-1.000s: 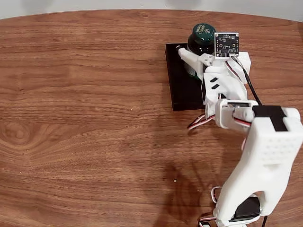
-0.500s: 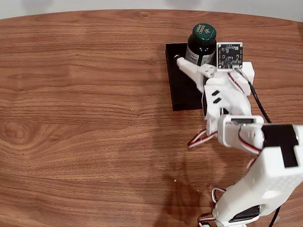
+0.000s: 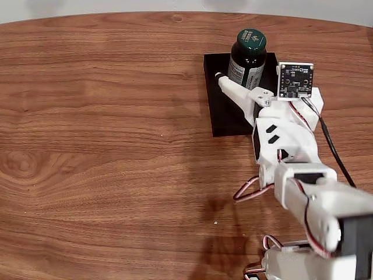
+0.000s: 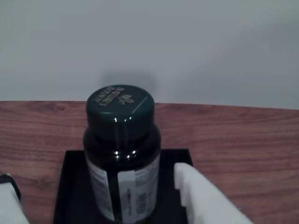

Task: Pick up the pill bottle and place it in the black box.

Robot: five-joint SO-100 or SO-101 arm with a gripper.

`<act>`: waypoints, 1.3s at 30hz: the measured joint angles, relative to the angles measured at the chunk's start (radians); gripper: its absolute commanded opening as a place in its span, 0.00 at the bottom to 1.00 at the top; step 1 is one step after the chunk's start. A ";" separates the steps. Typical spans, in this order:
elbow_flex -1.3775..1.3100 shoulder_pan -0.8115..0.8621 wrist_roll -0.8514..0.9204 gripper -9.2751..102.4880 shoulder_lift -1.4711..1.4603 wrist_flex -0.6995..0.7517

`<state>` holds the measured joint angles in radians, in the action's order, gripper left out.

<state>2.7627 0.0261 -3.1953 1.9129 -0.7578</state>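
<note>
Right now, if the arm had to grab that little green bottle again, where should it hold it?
Probably around the labelled body, below the cap, of the pill bottle. It stands upright in the black box, so the gripper can come in level from the arm's side, a finger on each side of the round wall.

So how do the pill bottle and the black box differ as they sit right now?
The pill bottle stands upright and tall; the black box lies flat and shallow. The bottle is round with a glossy green cap and a white paper label; the box is rectangular, matte and plain. The box's footprint is far wider than the bottle's. Both are dark, and the bottle stands inside the box.
</note>
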 measured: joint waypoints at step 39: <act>0.282 -0.060 0.459 0.33 0.894 1.212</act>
<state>3.0450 -0.0337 -2.7366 2.8072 0.4541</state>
